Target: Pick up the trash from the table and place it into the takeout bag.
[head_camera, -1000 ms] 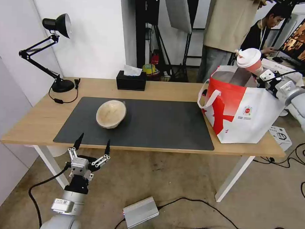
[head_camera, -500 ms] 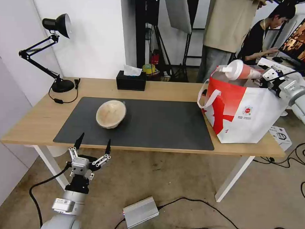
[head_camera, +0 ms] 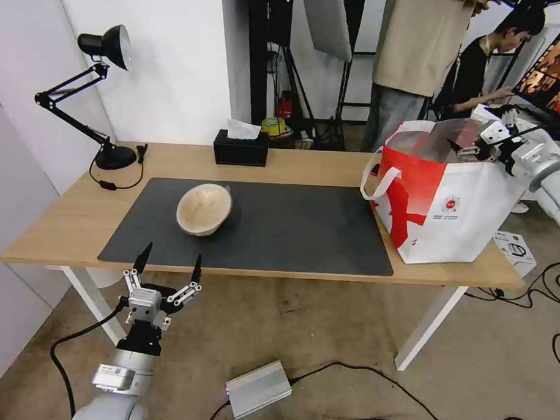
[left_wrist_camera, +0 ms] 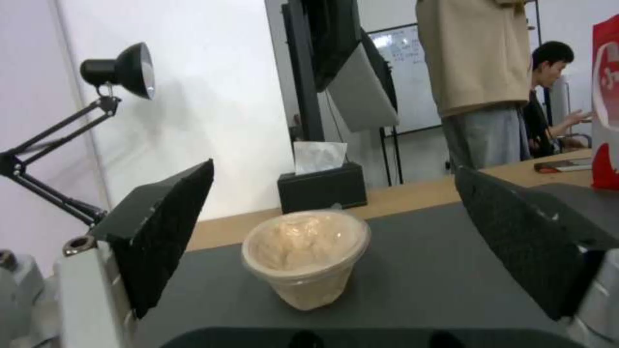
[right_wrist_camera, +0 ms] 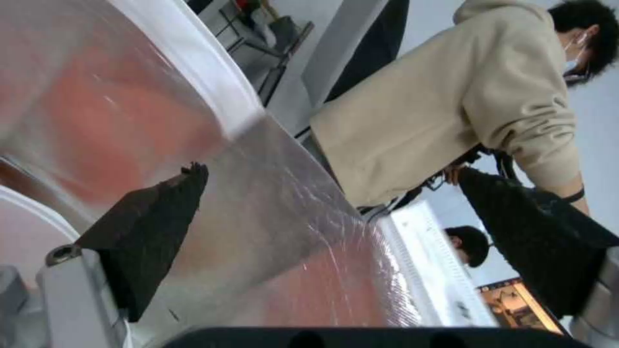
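Observation:
A beige pulp bowl (head_camera: 204, 208) (left_wrist_camera: 304, 256) stands tilted on the dark mat (head_camera: 304, 229) of the table (head_camera: 59, 220), left of centre. My left gripper (head_camera: 172, 258) (left_wrist_camera: 332, 174) hangs open above the table's front edge, facing the bowl and apart from it. At the table's right end stands the white-and-red takeout bag (head_camera: 451, 204). My right gripper (head_camera: 475, 134) (right_wrist_camera: 332, 171) is open at the bag's mouth, over the foil lining (right_wrist_camera: 277, 203), with nothing between its fingers. The drink cup is out of view.
At the back of the table are a black tissue box (head_camera: 240, 148) and a black desk lamp (head_camera: 106, 106). A silver box (head_camera: 258, 388) and cables lie on the floor in front. People stand behind the bag.
The right gripper tipped the red cup sideways over the bag, then opened. The cup has dropped out of sight into the bag. The left arm has stayed put.

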